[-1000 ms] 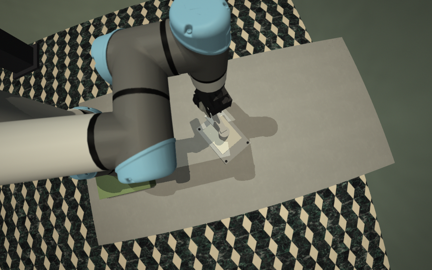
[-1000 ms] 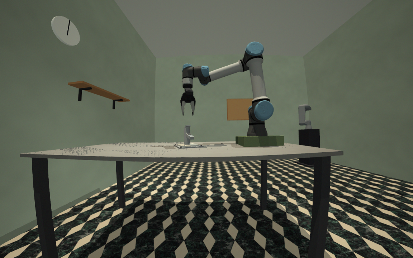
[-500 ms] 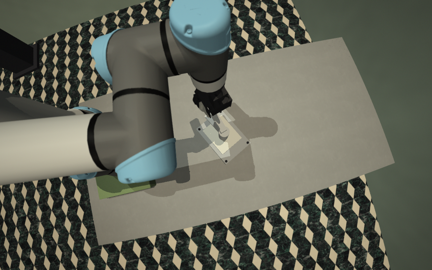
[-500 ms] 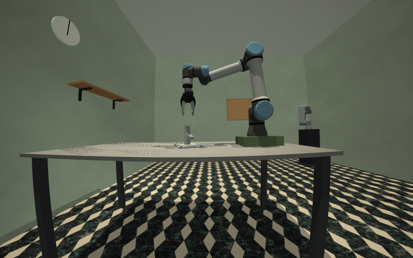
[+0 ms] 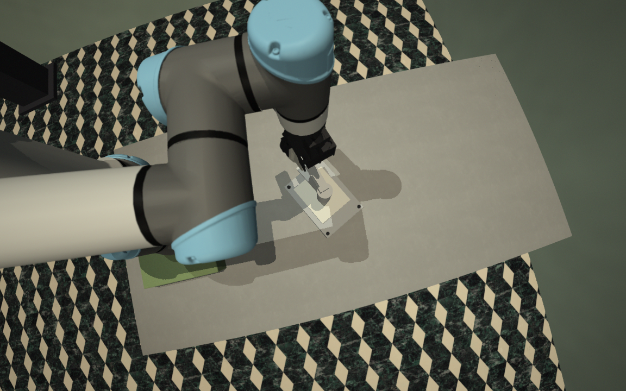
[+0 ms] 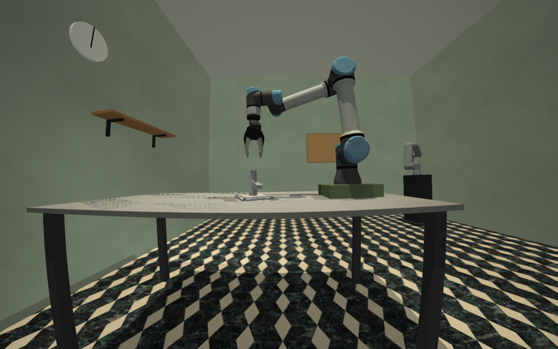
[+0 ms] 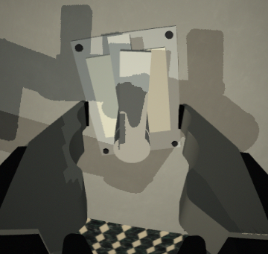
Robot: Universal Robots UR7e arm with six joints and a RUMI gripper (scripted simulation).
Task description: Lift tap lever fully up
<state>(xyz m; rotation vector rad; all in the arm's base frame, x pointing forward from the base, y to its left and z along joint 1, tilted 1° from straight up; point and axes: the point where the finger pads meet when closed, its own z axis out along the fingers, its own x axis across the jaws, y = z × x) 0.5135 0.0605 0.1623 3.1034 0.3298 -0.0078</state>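
A small grey tap (image 5: pixel 322 191) (image 6: pixel 253 182) (image 7: pixel 132 142) stands upright on a light base plate (image 5: pixel 340 221) (image 6: pixel 246 198) (image 7: pixel 83 49) near the middle of the table (image 5: pixel 451 160) (image 6: pixel 142 203). Its lever and spout show as pale slabs above the round body in the wrist view; I cannot tell them apart. My gripper (image 5: pixel 304 167) (image 6: pixel 254 153) (image 7: pixel 134 104) is open and empty. It hangs straight above the tap with a clear gap, fingers pointing down. In the wrist view the two dark fingers flank the tap left and right.
The arm's green base block (image 6: pixel 350 190) (image 5: pixel 160 274) sits at the table's edge. A black pedestal (image 6: pixel 417 186) with a grey device stands beyond the table. A wall shelf (image 6: pixel 131 123) hangs at the left.
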